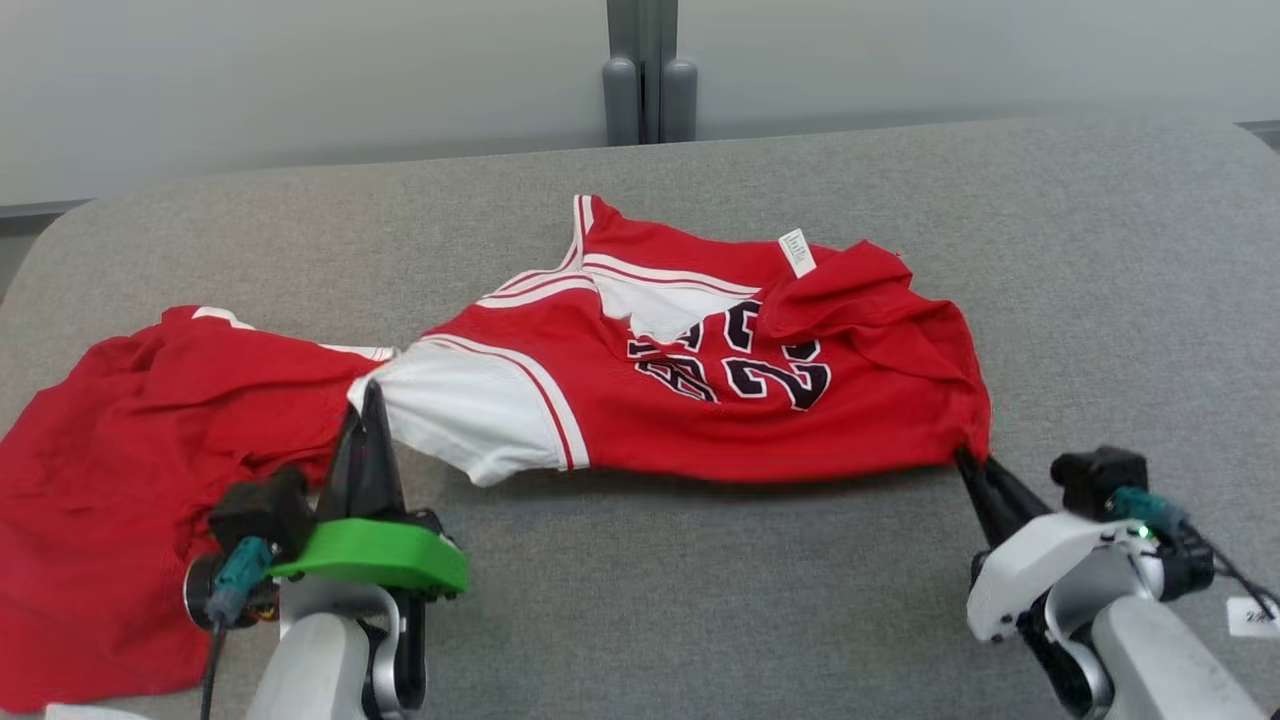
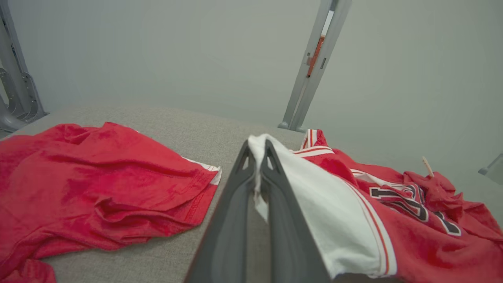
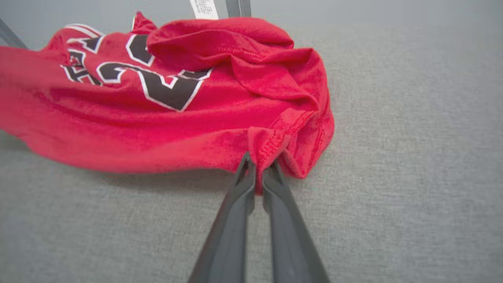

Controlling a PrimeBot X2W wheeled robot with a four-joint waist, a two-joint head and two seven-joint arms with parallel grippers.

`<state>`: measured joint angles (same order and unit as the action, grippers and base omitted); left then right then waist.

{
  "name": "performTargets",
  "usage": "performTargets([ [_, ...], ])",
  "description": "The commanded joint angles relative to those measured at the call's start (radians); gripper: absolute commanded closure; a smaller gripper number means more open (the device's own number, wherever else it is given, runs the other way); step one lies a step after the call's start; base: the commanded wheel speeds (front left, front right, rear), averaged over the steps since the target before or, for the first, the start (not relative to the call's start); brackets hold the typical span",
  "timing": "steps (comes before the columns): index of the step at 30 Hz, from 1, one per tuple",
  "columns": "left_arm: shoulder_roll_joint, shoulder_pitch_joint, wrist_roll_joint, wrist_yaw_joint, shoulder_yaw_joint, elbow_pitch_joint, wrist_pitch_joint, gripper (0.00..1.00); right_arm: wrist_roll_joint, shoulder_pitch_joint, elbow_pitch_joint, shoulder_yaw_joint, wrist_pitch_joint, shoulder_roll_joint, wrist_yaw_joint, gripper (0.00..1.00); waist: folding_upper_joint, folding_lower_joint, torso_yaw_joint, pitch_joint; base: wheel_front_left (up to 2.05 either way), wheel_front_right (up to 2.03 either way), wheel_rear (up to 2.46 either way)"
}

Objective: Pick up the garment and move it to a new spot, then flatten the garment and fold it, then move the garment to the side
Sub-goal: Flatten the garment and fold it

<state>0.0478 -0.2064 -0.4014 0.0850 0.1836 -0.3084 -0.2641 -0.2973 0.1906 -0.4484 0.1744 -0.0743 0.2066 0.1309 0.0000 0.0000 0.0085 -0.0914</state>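
- The jersey (image 1: 700, 430) lies rumpled across the middle of the bench (image 1: 700, 600), number side up. Its long axis runs left to right.
- The left end effector (image 1: 372, 392) is clamped on the white panel (image 1: 460, 420) at the jersey's left end. In the left wrist view, white cloth sits pinched between the fingers.
- The right end effector (image 1: 968, 460) is closed on the red hem corner at the jersey's right end. The right wrist view shows bunched hem caught between the tips.
- The jersey therefore spans from one end effector to the other and lies ahead of both. Each arm has its own end, and neither is nearer.
- The near edge appears slightly lifted, with shadow under it.
- A second red cloth (image 1: 130, 480) lies just beside the left end effector. I cannot tell whether it touches the jersey.
- Judgement: this is the pick-up. Both arms should rise together and keep their spread along the long axis, so the cloth stays stretched.
- Risk: the red cloth could be dragged along.
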Motion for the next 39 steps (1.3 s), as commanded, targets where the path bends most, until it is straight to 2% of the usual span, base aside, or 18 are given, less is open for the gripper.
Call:
performTargets([
  [1,0.005,-0.038,0.005,-0.015,-0.003,0.012,0.0,1.0,-0.046,0.022,0.042,0.015,0.021,0.031,0.0,1.0,0.0,0.0,-0.003,0.002,0.0,0.0,0.0],
  [3,0.006,-0.086,-0.018,-0.036,-0.018,0.031,0.0,1.0,-0.162,0.052,0.134,0.05,0.074,0.074,0.0,1.0,0.0,0.0,-0.008,0.01,0.0,0.0,0.0],
  [7,0.005,-0.213,-0.087,-0.063,-0.045,0.047,0.012,1.0,-0.365,0.131,0.278,0.05,0.161,0.144,0.0,1.0,0.0,0.0,-0.013,0.026,0.0,0.0,0.0],
  [10,0.009,-0.329,-0.119,-0.076,-0.05,0.057,0.057,1.0,-0.469,0.204,0.352,0.039,0.201,0.177,0.0,1.0,0.0,0.0,-0.012,0.042,0.0,0.0,0.0],
  [13,0.01,-0.455,-0.153,-0.076,-0.066,0.068,0.113,1.0,-0.556,0.299,0.4,0.017,0.226,0.186,0.0,1.0,0.0,0.0,-0.019,0.06,0.0,0.0,0.0],
  [19,0.037,-0.66,-0.179,-0.069,-0.086,0.093,0.192,1.0,-0.706,0.448,0.442,-0.033,0.281,0.154,0.0,1.0,0.0,0.0,-0.032,0.087,0.0,0.0,0.0],
  [24,0.063,-0.737,-0.17,-0.058,-0.094,0.108,0.22,1.0,-0.696,0.492,0.463,-0.059,0.322,0.16,0.0,1.0,0.0,0.0,-0.037,0.095,0.0,0.0,0.0],
  [30,0.072,-0.718,-0.194,-0.042,-0.104,0.128,0.257,1.0,-0.654,0.468,0.499,-0.096,0.39,0.136,0.0,1.0,0.0,0.0,-0.039,0.064,0.0,0.0,0.0],
  [34,0.09,-0.728,-0.18,-0.035,-0.095,0.143,0.284,1.0,-0.62,0.493,0.519,-0.136,0.426,0.121,0.0,1.0,0.0,0.0,-0.042,-0.01,0.0,0.0,0.0],
  [39,0.117,-0.795,-0.164,-0.037,-0.084,0.106,0.315,1.0,-0.576,0.586,0.445,-0.189,0.434,0.122,0.0,1.0,0.0,0.0,-0.043,-0.164,0.0,0.0,0.0],
])
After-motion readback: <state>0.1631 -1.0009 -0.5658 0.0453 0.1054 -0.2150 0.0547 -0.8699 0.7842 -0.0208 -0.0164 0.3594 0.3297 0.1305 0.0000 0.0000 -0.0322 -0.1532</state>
